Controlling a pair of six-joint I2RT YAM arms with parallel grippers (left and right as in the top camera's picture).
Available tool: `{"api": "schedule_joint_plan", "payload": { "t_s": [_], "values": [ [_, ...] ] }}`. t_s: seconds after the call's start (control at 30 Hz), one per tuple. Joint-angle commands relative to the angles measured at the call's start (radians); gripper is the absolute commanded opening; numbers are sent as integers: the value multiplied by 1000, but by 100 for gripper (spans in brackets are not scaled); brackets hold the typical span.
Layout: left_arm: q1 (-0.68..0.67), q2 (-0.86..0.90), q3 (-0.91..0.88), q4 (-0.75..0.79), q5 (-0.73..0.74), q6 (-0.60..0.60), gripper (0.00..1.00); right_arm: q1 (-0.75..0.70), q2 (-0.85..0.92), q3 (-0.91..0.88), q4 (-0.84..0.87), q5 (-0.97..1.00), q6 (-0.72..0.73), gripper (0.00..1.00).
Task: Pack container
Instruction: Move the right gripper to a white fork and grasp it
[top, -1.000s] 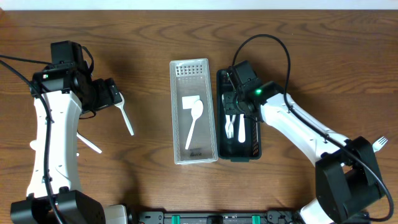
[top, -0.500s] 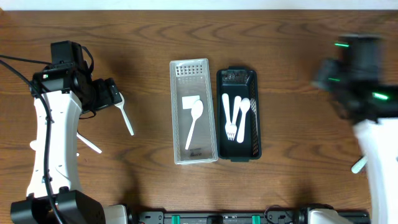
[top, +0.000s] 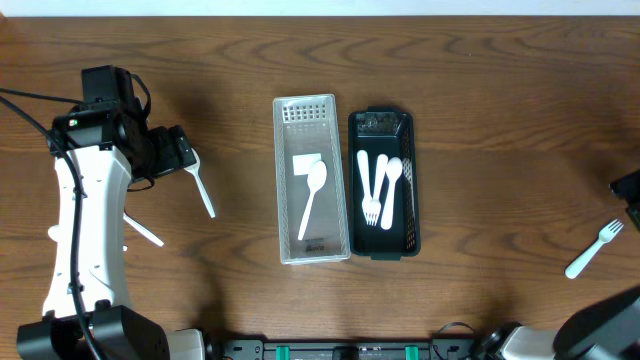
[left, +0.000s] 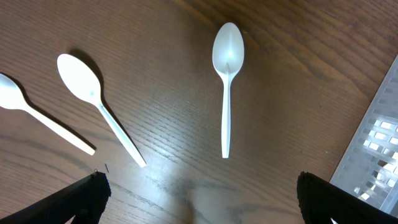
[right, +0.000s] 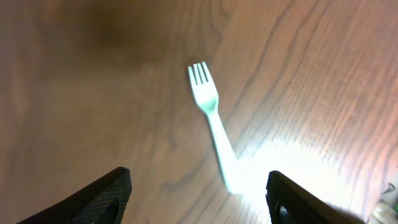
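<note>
Two trays sit side by side at the middle of the overhead frame. One is a clear tray (top: 305, 110) with one white spoon (top: 311, 195) lying lengthwise in it. Just to its right is a black tray (top: 381, 122) holding white cutlery (top: 380, 190) (a fork and a spoon can be told apart, the third piece less surely). At the lower right of that frame a white fork (top: 594, 248) lies alone on the desk (top: 500, 90). In the right wrist view it lies ahead of the right jaws, which are spread wide and empty. At the left of the overhead frame, the left arm (top: 85, 220) stands beside loose spoons (left: 226, 81). Three of them show in its wrist view, where the left jaws are spread wide, gripping nothing.
</note>
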Motion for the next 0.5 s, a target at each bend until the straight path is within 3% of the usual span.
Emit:
{"api": "schedule_joint_plan", "payload": {
  "t_s": [0.0, 0.47],
  "values": [
    [5, -2, 2, -2, -8, 10, 98, -34, 76, -43, 36, -26, -104, 74],
    [5, -2, 2, -3, -8, 10, 98, -57, 299, -134, 258, -146, -239, 80]
  ]
}}
